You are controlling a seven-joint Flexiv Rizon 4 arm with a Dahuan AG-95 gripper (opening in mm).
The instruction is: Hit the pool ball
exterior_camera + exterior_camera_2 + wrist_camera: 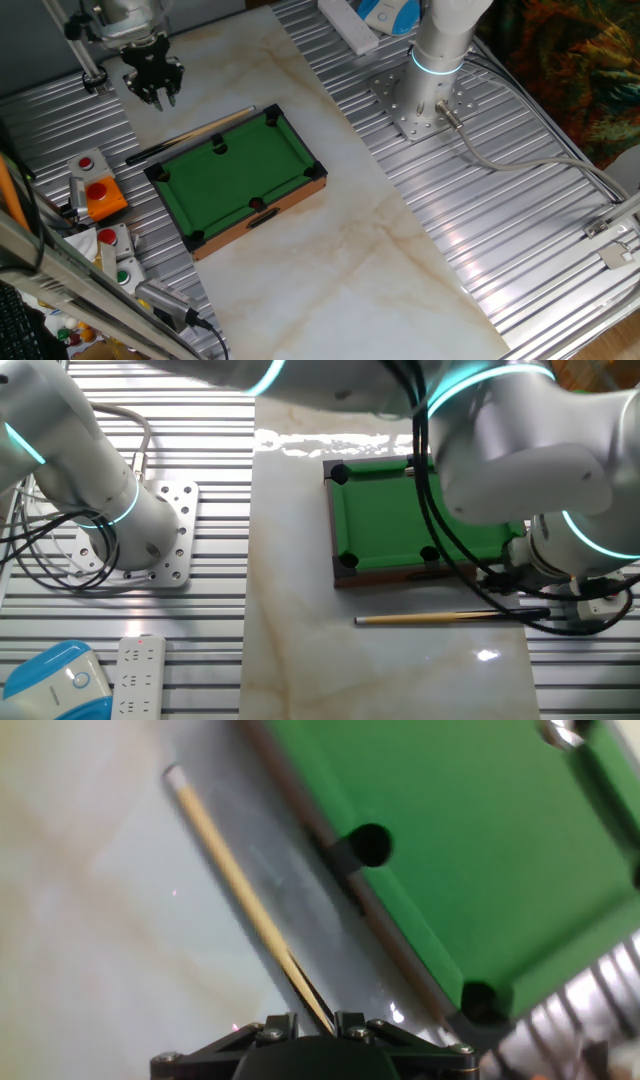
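No writing, brand, number or sign can be read in any view; the white strip [138,675] and blue-white box [55,682] left of the pool table [420,525] show only blurred marks

White arm [520,450], cyan rings, blk gripper [154,88]

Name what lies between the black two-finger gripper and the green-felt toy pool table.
A slim wooden cue stick lies flat between the black two-finger gripper and the green-felt toy pool table; both fixed views show it.
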